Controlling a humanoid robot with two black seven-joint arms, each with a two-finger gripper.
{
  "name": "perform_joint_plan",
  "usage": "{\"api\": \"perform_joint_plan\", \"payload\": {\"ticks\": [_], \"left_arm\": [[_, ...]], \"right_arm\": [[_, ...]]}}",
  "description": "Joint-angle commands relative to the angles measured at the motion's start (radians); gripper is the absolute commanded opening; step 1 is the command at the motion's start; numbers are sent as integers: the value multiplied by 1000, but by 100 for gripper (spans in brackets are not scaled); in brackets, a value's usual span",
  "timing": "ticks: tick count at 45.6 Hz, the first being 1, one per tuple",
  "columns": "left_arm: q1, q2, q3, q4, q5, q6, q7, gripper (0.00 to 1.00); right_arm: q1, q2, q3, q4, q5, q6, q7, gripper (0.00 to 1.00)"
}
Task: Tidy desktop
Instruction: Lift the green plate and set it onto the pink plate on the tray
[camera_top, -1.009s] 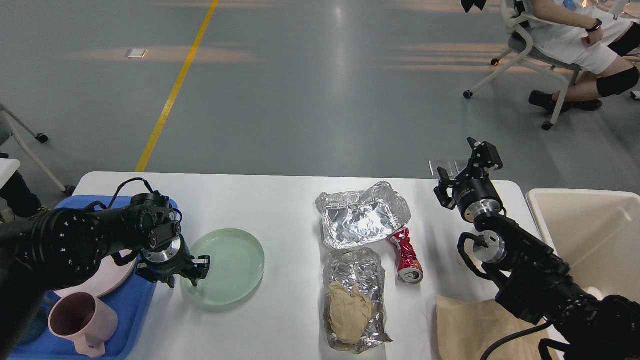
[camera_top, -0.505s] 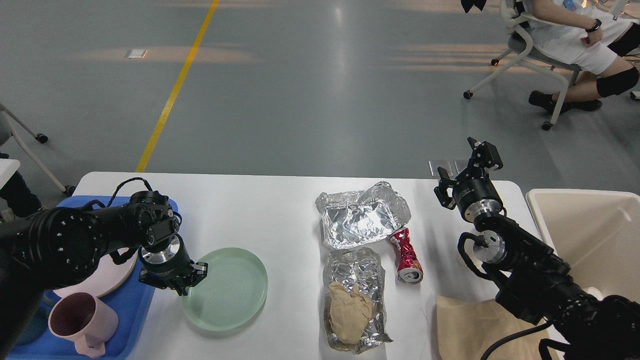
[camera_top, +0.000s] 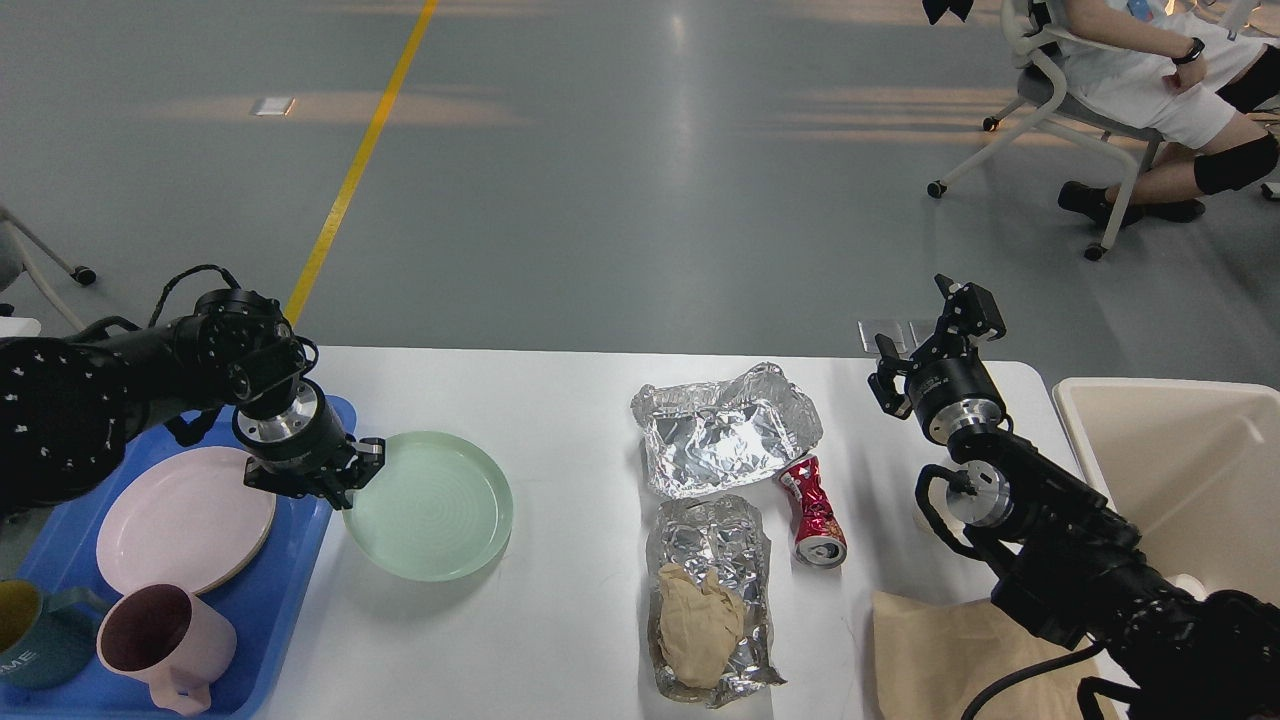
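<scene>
The white desktop (camera_top: 540, 400) holds a pale green plate (camera_top: 435, 510), a crumpled foil tray (camera_top: 725, 430), a foil sheet (camera_top: 745, 545) with a brown paper wad (camera_top: 698, 622) on it, a crushed red can (camera_top: 815, 500) and a brown paper bag (camera_top: 950, 650). My left gripper (camera_top: 358, 472) is shut on the green plate's left rim and holds it tilted a little above the desktop, beside the blue tray (camera_top: 275, 600). My right gripper (camera_top: 930, 328) is open and empty above the desktop's far right corner.
The blue tray at the left holds a pink plate (camera_top: 185, 515), a pink mug (camera_top: 165, 640) and a teal mug (camera_top: 30, 640). A cream-coloured bin (camera_top: 1180, 470) stands off the right edge. A person sits on a chair (camera_top: 1060, 90) at the far right.
My left gripper has closed on the green plate's rim and lifted it, moving back and left toward the blue tray. The right arm has not moved.
</scene>
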Motion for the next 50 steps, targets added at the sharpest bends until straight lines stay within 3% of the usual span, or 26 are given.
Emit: {"api": "perform_joint_plan", "payload": {"ticks": [1, 13, 22, 34, 42, 50], "left_arm": [[-50, 18, -9, 1, 0, -16, 0, 0], [-122, 64, -16, 1, 0, -47, 0, 0], [-135, 182, -18, 4, 0, -59, 0, 0], [-58, 348, -29, 75, -2, -58, -2, 0], [58, 356, -81, 184, 0, -59, 0, 0], [106, 356, -88, 193, 0, -59, 12, 0]], "right_arm": [[0, 0, 0, 0, 0, 0, 0, 100], [0, 0, 0, 0, 0, 0, 0, 100], [1, -1, 0, 0, 0, 0, 0, 100], [0, 0, 0, 0, 0, 0, 1, 100], [1, 0, 0, 0, 0, 0, 0, 100], [0, 0, 0, 0, 0, 0, 0, 100]]}}
